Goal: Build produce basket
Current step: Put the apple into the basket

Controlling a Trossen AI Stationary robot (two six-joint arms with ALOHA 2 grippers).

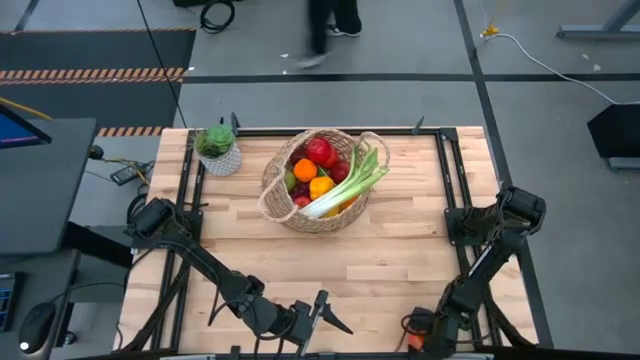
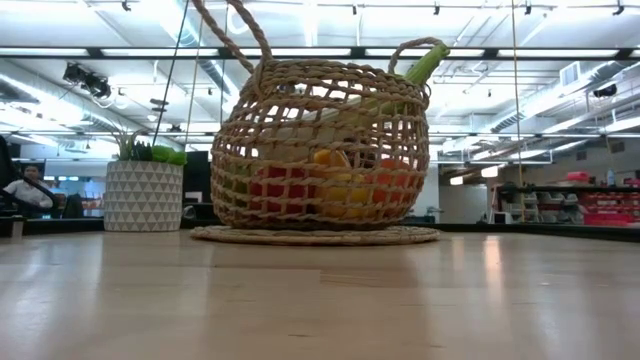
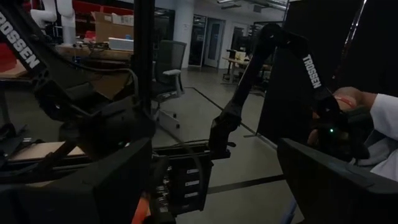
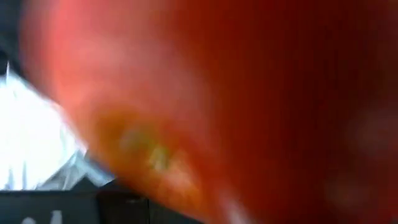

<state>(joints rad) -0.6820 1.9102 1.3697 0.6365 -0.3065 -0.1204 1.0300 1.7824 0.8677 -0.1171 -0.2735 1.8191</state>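
My left gripper (image 1: 325, 318): one, bottom centre of the high view, off the near edge of the table (image 1: 400, 260), fingers spread wide, holding nothing.

My right gripper: bottom right of the high view, folded down by the near table edge. I cannot tell how its fingers stand; the right wrist view is filled by a blurred red-orange surface.

Table: one, pale wood planks, bare across its near half in the high view.

Basket (image 1: 288, 210): one, round woven wicker, upper centre of the high view, on the far half of the table. In the low view it stands upright on a flat woven base, two loop handles raised at its top.

Produce inside the basket, counted from the high view:
- red apples (image 1: 319, 150): two told apart, one at the far side, one darker beside it
- orange (image 1: 305, 170): one, at the middle, a yellow piece beside it
- leek (image 1: 348, 188): one, green-white, lying aslant with its green end over the rim towards the upper right
- further pieces beneath: too hidden to count

Potted plant (image 1: 218, 150): one, white patterned pot, just left of the basket, apart from it.

People (image 3: 379, 134): at least two, one at the top of the high view, one at the right edge of the left wrist view, beyond the table.
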